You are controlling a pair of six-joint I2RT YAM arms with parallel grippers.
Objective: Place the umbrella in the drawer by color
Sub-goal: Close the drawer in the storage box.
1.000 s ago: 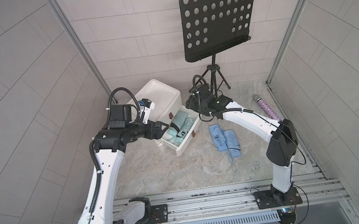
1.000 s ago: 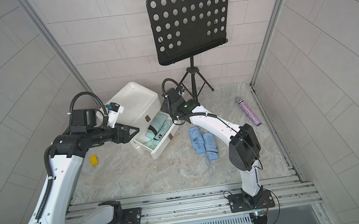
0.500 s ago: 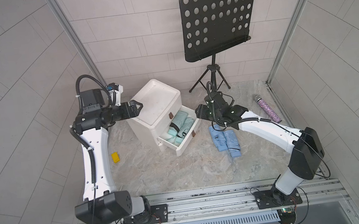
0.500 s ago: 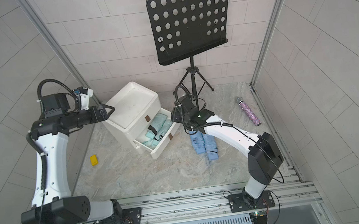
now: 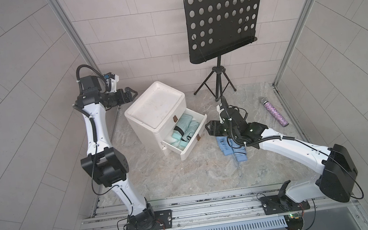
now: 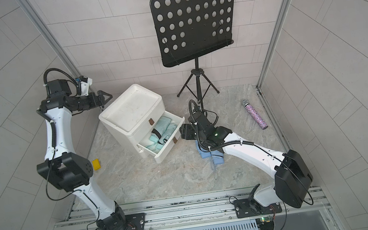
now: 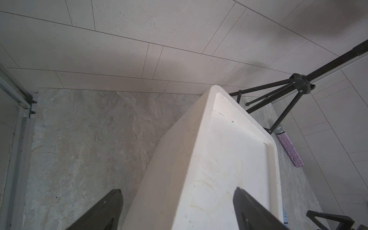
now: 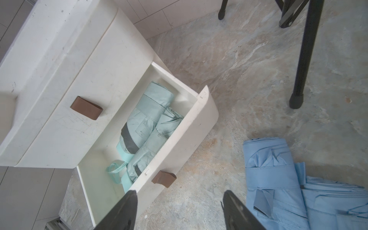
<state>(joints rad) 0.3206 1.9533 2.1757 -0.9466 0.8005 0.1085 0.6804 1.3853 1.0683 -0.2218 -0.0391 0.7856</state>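
Beside the open drawer point(image 8: 196, 127), my right fingers point(image 8: 123, 213) stood apart and empty near the blue umbrellas point(image 8: 278, 179); my left fingers point(image 7: 103, 212) gaped empty by the cabinet point(image 7: 219, 169).

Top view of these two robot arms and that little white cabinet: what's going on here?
Two robot arms are sorting folded umbrellas into a white cabinet by color. Its lower drawer is pulled open with mint-green umbrellas inside; the upper drawer is shut. Blue umbrellas lie on the floor beside the cabinet, not yet put away. The right gripper hovers open and empty between the drawer and the blue umbrellas. The left gripper, also open and empty, is raised beside the cabinet's top.
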